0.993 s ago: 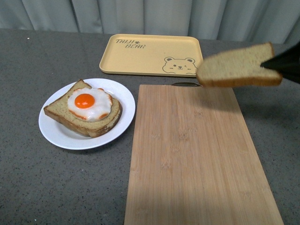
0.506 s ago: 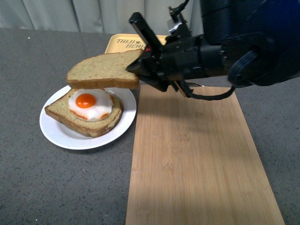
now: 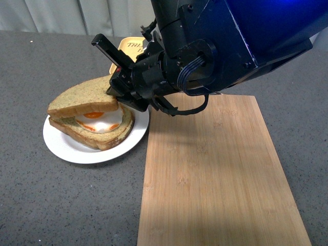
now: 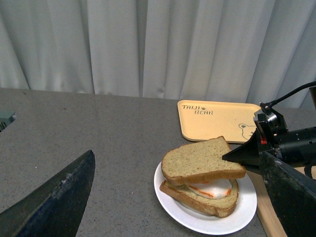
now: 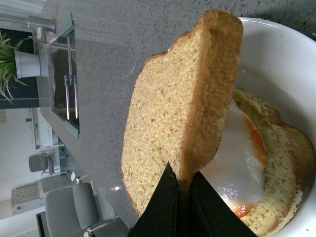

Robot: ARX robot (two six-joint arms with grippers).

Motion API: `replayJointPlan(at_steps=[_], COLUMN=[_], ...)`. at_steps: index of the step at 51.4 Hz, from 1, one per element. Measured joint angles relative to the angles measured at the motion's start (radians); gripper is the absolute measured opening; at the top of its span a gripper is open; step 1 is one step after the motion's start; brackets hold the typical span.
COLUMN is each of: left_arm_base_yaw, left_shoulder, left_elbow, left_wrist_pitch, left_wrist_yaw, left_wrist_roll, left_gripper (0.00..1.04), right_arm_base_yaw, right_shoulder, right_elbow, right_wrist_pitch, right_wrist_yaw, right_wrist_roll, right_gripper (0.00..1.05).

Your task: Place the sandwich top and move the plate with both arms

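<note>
Gripper [image 5: 181, 186] pinches sandwich top [image 5: 168, 123] above fried egg [image 5: 242, 165]

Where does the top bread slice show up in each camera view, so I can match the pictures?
Front view: top slice left of middle, tilted, held by the right end effector.
Left wrist view: just right of and below the picture's middle.
Right wrist view: fills the picture's middle, close up.
Shared landmark: the white plate under it.

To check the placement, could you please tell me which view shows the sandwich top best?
Left wrist view: the sandwich top nearly whole over the egg slice. Front view: the right hand hides one corner. Right wrist view: a steep close-up.
</note>
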Motion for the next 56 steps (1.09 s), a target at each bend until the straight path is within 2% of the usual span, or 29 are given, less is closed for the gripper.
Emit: replayJointPlan(at_steps=[9, 11, 16, 21, 28, 31, 33, 35, 36, 37, 38, 39, 40, 41, 43, 46, 50, 54, 56], left_arm_base_yaw=[0.0, 0.0, 0.0, 0.0, 0.0, 0.0, 0.0, 0.0, 0.0, 0.0, 0.0, 0.0, 0.0, 0.0, 0.0, 0.0, 0.0, 0.0, 0.0], left_shoulder=[0.0, 0.0, 0.0, 0.0, 0.0, 0.0, 0.0, 0.0, 0.0, 0.0, 0.0, 0.0, 0.0, 0.0, 0.0, 0.0, -0.002, -0.002, -0.002], left_elbow=[0.0, 0.0, 0.0, 0.0, 0.0, 0.0, 0.0, 0.0, 0.0, 0.0, 0.0, 0.0, 0.0, 0.0, 0.0, 0.0, 0.0, 0.0, 0.0], left_wrist_pitch=[0.0, 0.0, 0.0, 0.0, 0.0, 0.0, 0.0, 0.0, 0.0, 0.0, 0.0, 0.0, 0.0, 0.0, 0.0, 0.0, 0.0, 0.0, -0.001], left_wrist_yaw=[0.0, 0.0, 0.0, 0.0, 0.0, 0.0, 0.0, 0.0, 0.0, 0.0, 0.0, 0.0, 0.004, 0.003, 0.001, -0.001, -0.003, -0.001, 0.0], left_wrist_roll=[0.0, 0.0, 0.0, 0.0, 0.0, 0.0, 0.0, 0.0, 0.0, 0.0, 0.0, 0.0, 0.0, 0.0, 0.0, 0.0, 0.0, 0.0, 0.0], left_gripper=[0.98, 0.98, 0.98, 0.98, 0.98, 0.98, 0.98, 0.98, 0.98, 0.98, 0.98, 0.98, 0.98, 0.98, 0.98, 0.98, 0.98, 0.98, 0.98], right_arm_base_yaw=[0.005, 0.005, 0.004, -0.006, -0.028, -0.043, -0.058, -0.067, -0.068, -0.065, -0.055, -0.049, -0.046, -0.047, -0.056, -0.082, -0.131, -0.176, -0.209], right_shoulder=[0.0, 0.0, -0.007, -0.038, -0.102, -0.15, -0.194, -0.213, -0.215, -0.214, -0.206, -0.202, -0.198, -0.198, -0.212, -0.255, -0.357, -0.46, -0.52], right_elbow=[-0.005, -0.008, -0.039, -0.095, -0.165, -0.207, -0.247, -0.258, -0.258, -0.27, -0.317, -0.352, -0.415, -0.464, -0.56, -0.669, -0.788, -0.876, -0.949], right_wrist_pitch=[-0.011, -0.012, -0.048, -0.039, -0.025, -0.021, -0.021, -0.021, -0.021, 0.019, 0.175, 0.287, 0.454, 0.558, 0.734, 0.903, 1.04, 1.077, 1.08], right_wrist_yaw=[0.009, 0.0, -0.015, -0.013, 0.013, 0.032, 0.047, 0.049, 0.05, 0.108, 0.266, 0.385, 0.556, 0.644, 0.788, 0.911, 0.926, 0.895, 0.871], right_wrist_roll=[-0.002, -0.003, -0.027, -0.039, -0.067, -0.108, -0.133, -0.14, -0.142, -0.168, -0.239, -0.299, -0.399, -0.483, -0.611, -0.738, -0.839, -0.889, -0.912], right_gripper=[0.02, 0.08, 0.33, 0.51, 0.71, 0.81, 0.92, 0.97, 0.97, 0.94, 0.89, 0.86, 0.81, 0.77, 0.7, 0.61, 0.48, 0.36, 0.25])
